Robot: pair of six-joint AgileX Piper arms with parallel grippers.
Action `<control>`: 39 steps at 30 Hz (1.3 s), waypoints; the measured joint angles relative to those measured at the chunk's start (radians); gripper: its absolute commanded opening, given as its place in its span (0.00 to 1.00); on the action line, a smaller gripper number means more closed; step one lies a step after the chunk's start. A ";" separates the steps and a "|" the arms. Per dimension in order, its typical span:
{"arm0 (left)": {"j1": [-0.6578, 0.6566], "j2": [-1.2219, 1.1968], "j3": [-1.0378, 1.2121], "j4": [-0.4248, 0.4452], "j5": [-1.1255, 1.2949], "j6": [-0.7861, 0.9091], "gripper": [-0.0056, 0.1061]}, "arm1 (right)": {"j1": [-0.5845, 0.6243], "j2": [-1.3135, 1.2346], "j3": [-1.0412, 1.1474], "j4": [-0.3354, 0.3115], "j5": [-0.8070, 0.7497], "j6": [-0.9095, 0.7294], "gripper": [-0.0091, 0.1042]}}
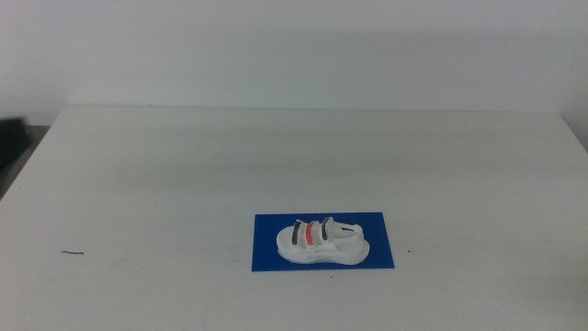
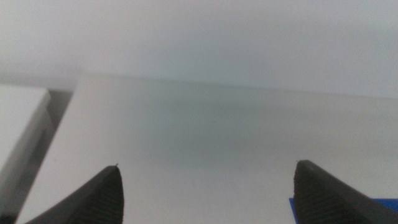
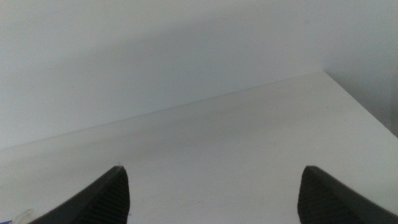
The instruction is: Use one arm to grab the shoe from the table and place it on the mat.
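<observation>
The white shoe [image 1: 322, 243], with black, red and black straps, lies on the blue mat [image 1: 377, 225] at the front middle of the white table [image 1: 294, 165]. Part of my left arm shows at the left edge of the middle view. My left gripper [image 2: 205, 193] is open and empty above the bare table; a corner of the blue mat [image 2: 385, 204] shows beside one jaw in the left wrist view. My right gripper [image 3: 214, 196] is open and empty over the bare tabletop, far from the shoe.
A small dark mark [image 1: 73, 253] lies on the table at the front left. A white block [image 2: 18, 118] sits beyond the table edge in the left wrist view.
</observation>
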 measured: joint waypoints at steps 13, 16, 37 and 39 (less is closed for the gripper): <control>0.056 -0.429 0.356 -0.198 -0.303 0.433 0.89 | 0.000 0.000 0.000 0.000 0.000 0.000 0.78; 0.153 -0.510 0.490 -0.320 -0.422 0.548 0.89 | 0.000 0.000 0.000 0.000 0.000 0.000 0.78; 0.308 -0.612 0.741 -0.406 -0.564 0.596 0.89 | 0.000 0.000 0.000 0.000 0.000 0.000 0.78; 0.308 -0.612 0.742 -0.406 -0.556 0.596 0.89 | 0.000 0.000 0.000 0.000 0.000 0.000 0.78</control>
